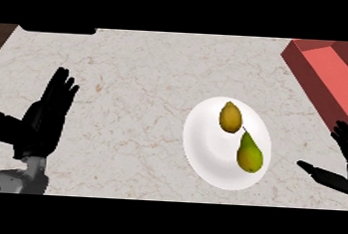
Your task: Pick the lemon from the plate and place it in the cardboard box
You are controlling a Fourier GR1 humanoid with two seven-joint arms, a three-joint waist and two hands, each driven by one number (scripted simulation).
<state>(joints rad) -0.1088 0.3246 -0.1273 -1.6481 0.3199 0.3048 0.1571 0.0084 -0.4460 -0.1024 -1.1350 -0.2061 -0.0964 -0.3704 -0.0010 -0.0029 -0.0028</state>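
Two fruits sit on the white plate [204,160] in front of you. One is a small brownish-yellow lemon [231,117] at about 12 o'clock on the plate. The other is a green pear [250,154] at about 4 o'clock on the plate. Their tips come very close together, and you cannot tell if they touch.

Your right hand [346,163] shows at the 3 o'clock edge of the view, just past the plate's rim. Its fingers are straight and spread, with the thumb sticking out toward the plate. It holds nothing. Your left hand [45,118] rests at 9 o'clock, well apart from the plate, fingers up and relaxed, and it holds nothing too.

The box [328,72] is reddish and sits at 2 o'clock, up by the top right corner, open on top.

It looks like you are at the very first step. The lemon is not yet picked up, and the right hand is the near one.

Next, you need to move the right hand toward 10 o'clock, over the pear, and come down on the lemon. Be careful not to bump the pear, because it lies between your hand and the lemon. Then curl your fingers around the lemon and carry it toward 2 o'clock to the box.
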